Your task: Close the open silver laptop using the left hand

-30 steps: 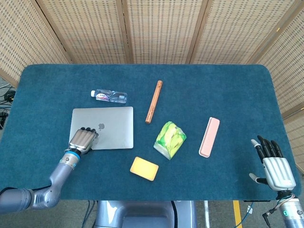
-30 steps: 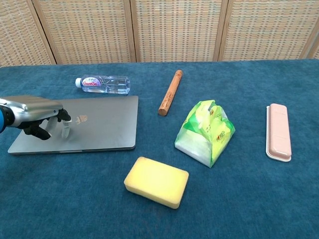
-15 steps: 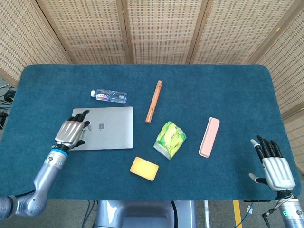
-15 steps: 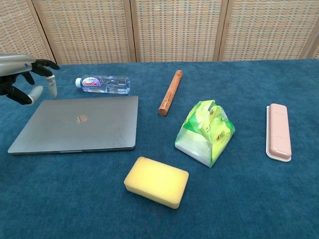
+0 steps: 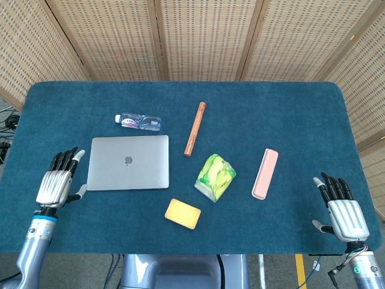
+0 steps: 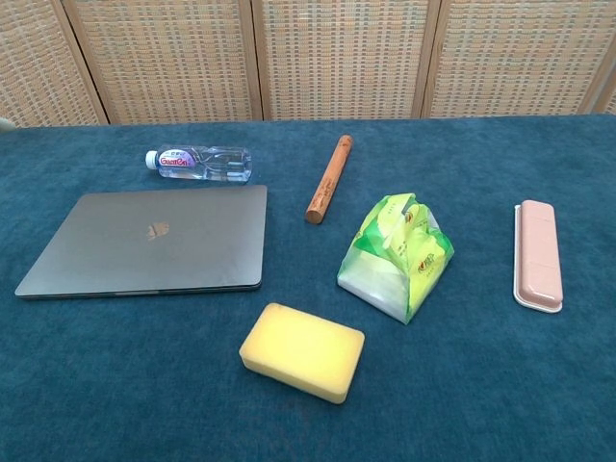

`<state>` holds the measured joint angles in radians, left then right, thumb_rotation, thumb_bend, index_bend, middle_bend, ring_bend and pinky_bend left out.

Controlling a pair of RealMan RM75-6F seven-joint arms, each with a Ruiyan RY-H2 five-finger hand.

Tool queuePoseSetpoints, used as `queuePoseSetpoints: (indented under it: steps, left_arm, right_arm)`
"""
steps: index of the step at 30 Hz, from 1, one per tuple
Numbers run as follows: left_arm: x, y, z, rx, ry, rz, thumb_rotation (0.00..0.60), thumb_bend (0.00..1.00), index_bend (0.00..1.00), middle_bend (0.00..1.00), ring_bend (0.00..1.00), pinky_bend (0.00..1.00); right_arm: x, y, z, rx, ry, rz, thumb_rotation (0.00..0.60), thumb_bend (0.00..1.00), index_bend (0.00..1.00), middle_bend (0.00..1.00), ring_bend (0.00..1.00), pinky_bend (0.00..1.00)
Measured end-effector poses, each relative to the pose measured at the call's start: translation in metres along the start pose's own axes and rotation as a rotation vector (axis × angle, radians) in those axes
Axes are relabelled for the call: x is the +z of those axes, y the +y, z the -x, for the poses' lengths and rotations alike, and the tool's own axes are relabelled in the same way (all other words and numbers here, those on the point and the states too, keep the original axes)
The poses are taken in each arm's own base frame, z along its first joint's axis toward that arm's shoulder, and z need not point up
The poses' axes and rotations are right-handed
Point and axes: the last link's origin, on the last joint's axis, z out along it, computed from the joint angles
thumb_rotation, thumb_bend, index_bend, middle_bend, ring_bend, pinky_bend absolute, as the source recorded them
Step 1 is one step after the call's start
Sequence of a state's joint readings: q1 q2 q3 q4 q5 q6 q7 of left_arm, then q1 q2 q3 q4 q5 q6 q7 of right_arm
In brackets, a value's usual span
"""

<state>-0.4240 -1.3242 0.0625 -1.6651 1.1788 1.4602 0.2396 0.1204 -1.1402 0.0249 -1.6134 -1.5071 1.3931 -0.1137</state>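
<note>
The silver laptop (image 5: 129, 170) (image 6: 149, 252) lies flat on the blue table with its lid down, logo facing up. My left hand (image 5: 58, 184) hovers just left of the laptop, apart from it, fingers spread and holding nothing; the chest view does not show it. Over the near right corner of the table my right hand (image 5: 343, 211) is open as well, fingers apart.
A water bottle (image 5: 139, 122) lies just behind the laptop. A wooden stick (image 5: 195, 128), a green tissue pack (image 5: 215, 176), a yellow sponge (image 5: 182, 214) and a pink case (image 5: 265, 173) lie to the right. Woven screens stand behind the table (image 5: 301, 102).
My left hand lifted off the laptop lid and drew back to the left, off the laptop and out of the chest view. The laptop stays shut; the right hand barely moved.
</note>
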Motion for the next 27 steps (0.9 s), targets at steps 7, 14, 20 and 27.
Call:
queuePoseSetpoints:
  steps: [7, 14, 20, 27]
  left_arm:
    - [-0.037, -0.018, 0.013, 0.117, 0.124, -0.026, 0.600, 0.27, 0.00, 0.00, 0.00, 0.00]
    - [-0.059, -0.024, 0.019, 0.105, 0.120, -0.037, 0.600, 0.21, 0.00, 0.00, 0.00, 0.00]
    - [-0.067, -0.032, 0.011, 0.107, 0.132, -0.030, 0.600, 0.20, 0.00, 0.00, 0.00, 0.00]
    - [-0.069, -0.033, 0.007, 0.104, 0.115, -0.032, 0.600, 0.20, 0.00, 0.00, 0.00, 0.00]
  right_arm:
    - [0.000, -0.003, 0.002, -0.012, 0.004, -0.005, 0.600, 0.08, 0.00, 0.00, 0.00, 0.00]
    - [0.002, -0.004, 0.003, -0.019, 0.031, -0.023, 0.600, 0.05, 0.00, 0.00, 0.00, 0.00]
    - [0.002, -0.006, 0.003, -0.020, 0.049, -0.036, 0.600, 0.05, 0.00, 0.00, 0.00, 0.00]
    - [0.002, -0.009, 0.004, -0.021, 0.074, -0.054, 0.600, 0.05, 0.00, 0.00, 0.00, 0.00]
